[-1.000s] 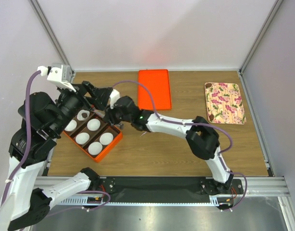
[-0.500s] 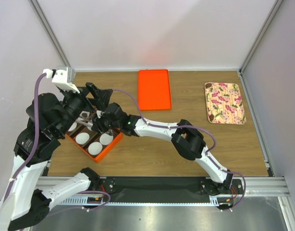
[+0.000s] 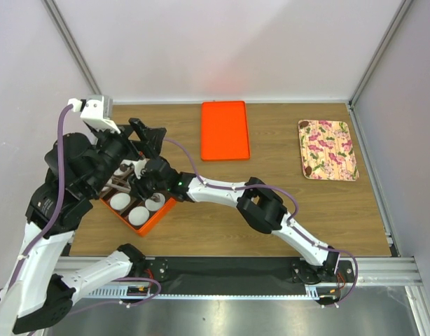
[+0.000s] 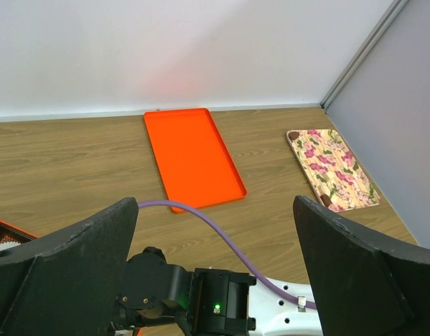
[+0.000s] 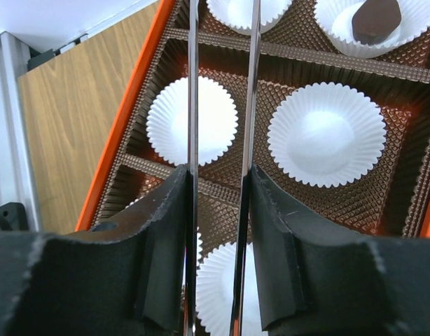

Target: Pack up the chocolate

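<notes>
Closest in, the black pads of the right pincer [image 5: 220,183] are pinched onto a pair of thin metal tweezers [image 5: 192,84]. The two blades stand slightly apart and run straight ahead, out of the top of the wrist view. Their tips are cut off there, so I can't tell whether anything sits between them.

Just below the blades lies the orange box [image 5: 131,105] with its brown dividers, and an empty paper cup [image 5: 326,134] sits to either side of them. One row farther ahead, off to the right of the blades, a dark chocolate [image 5: 376,17] sits in its own cup. Only part of it shows, but its long axis seems to run crosswise to the blades.

The left pincer [image 4: 215,201] hangs just behind and above the right one. Its jaws are spread wide with nothing in them, and it looks out over the right arm.

Beyond the pincers a flat orange lid [image 3: 224,131] lies on the table. Farthest off, well apart on the right arm's own side, is the floral plate [image 3: 328,150], with what look like small dark lumps at its edge. If more pieces are to be fetched, I'd judge the move turns on that long swing away from the box to the plate. The right arm is better placed for it, since it is based on that side and carries the tool.
</notes>
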